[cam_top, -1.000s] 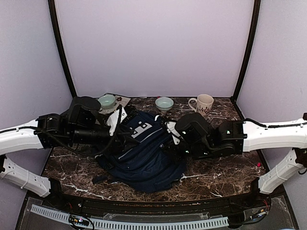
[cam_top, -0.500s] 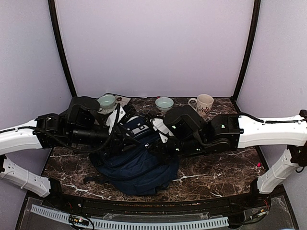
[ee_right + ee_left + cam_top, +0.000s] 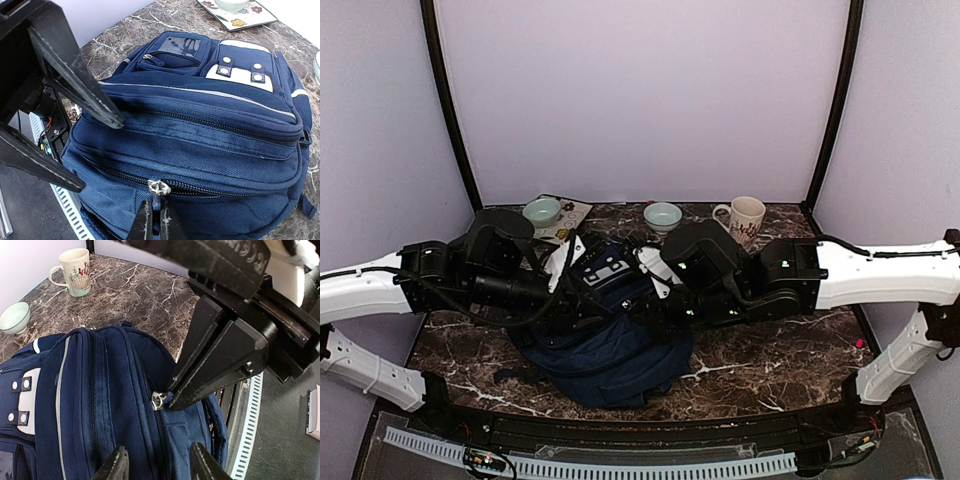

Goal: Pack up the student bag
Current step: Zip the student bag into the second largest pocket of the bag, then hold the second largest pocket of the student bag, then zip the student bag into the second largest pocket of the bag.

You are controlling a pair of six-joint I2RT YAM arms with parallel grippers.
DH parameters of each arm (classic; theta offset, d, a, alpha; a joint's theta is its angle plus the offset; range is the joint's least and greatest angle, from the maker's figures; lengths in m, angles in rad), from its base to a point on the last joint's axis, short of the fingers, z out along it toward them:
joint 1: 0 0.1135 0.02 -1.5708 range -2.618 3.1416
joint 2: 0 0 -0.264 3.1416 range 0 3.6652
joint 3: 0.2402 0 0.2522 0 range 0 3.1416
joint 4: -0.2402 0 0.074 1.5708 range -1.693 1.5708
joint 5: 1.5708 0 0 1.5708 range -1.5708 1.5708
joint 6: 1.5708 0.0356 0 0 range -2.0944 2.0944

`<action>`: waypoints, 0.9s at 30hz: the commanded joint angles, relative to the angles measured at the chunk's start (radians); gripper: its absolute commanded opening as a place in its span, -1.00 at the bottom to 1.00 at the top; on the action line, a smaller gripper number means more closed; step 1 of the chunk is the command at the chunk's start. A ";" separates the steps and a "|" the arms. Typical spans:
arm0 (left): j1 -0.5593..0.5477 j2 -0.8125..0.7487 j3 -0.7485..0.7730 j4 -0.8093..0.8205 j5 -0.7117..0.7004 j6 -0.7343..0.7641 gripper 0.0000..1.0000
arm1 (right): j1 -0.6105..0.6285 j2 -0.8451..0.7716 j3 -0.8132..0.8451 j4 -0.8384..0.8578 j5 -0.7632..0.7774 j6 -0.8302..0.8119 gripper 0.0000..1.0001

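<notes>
Navy fabric with thin pale stripes: the student bag (image 3: 610, 342) lies slumped on the middle of the dark marble desk (image 3: 770, 365), between the two arms, its top end toward the back wall. A white patch (image 3: 240, 72) with snap studs sits near that top end. Beside it is a small pocket with a clear window (image 3: 176, 46).

Right hand (image 3: 156, 222): fingers pressed together, narrow, pinching the blue tab of the zip pull (image 3: 158, 188) on one of the bag's long zip lines. The metal slider shows just above the fingertips. The teeth to the right of it look parted (in the right wrist view).

Left hand (image 3: 159, 466): fingers parted at a middling width, coming in from the bag's left side. In the right wrist view one fingertip rests on the bag's upper panel. The other finger runs lower, past the bag's edge, toward the desk's front rim. Nothing is clearly pinched between them, and I cannot tell whether they press the fabric.

The hands are close together. In the left wrist view the right hand's black fingers come down on the pull just ahead of the left fingertips.

Back of desk, left to right:
- A pale green bowl (image 3: 542, 211) stands on a flowered tray (image 3: 252, 16).
- A second pale green bowl (image 3: 663, 215) stands behind the bag.
- A cream mug (image 3: 745, 217) with a printed pattern stands at the right, apart from the bag.
</notes>
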 commanded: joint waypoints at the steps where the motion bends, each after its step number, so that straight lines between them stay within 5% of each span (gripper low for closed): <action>1: -0.003 0.013 -0.016 -0.014 -0.012 0.019 -0.13 | 0.014 -0.019 0.055 0.130 0.008 0.001 -1.00; 11: -0.003 0.060 -0.029 0.008 -0.019 0.054 -0.27 | 0.015 -0.026 0.060 0.136 0.007 0.007 -1.00; 16: -0.003 0.032 -0.062 0.044 -0.121 0.061 -1.00 | 0.014 -0.041 0.045 0.141 0.019 0.011 -1.00; 22: -0.002 -0.014 -0.072 0.005 -0.227 0.079 -1.00 | 0.014 -0.076 0.021 0.075 0.101 -0.002 -1.00; 27: -0.003 -0.027 -0.086 0.007 -0.183 0.084 -1.00 | 0.015 -0.159 -0.033 0.035 0.139 0.021 -1.00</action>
